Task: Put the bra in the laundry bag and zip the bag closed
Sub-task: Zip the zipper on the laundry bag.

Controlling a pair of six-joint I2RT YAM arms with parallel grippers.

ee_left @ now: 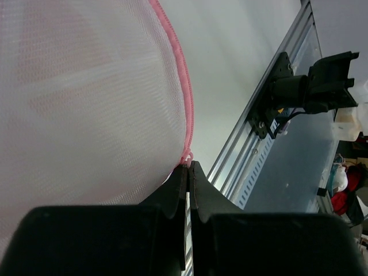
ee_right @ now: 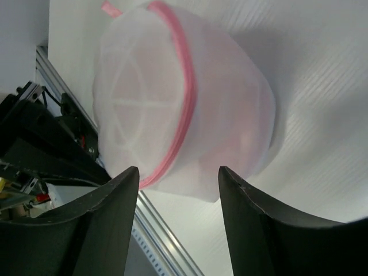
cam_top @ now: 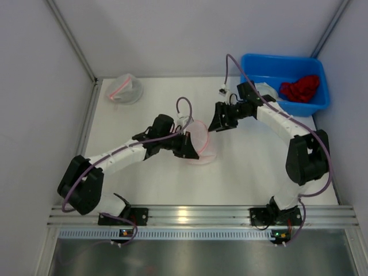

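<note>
left tool point(ee_left: 188, 168) pinches the pink zip seam point(ee_left: 187, 109) of the mesh laundry bag point(ee_left: 86, 103); right tool point(ee_right: 178, 171), spread, faces it from just beside.

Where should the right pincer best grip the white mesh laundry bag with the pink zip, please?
Probably its pink zip seam, from the right, where the right pincer hangs open: that raised ridge faces it, and the left pincer pinches the far edge.
</note>
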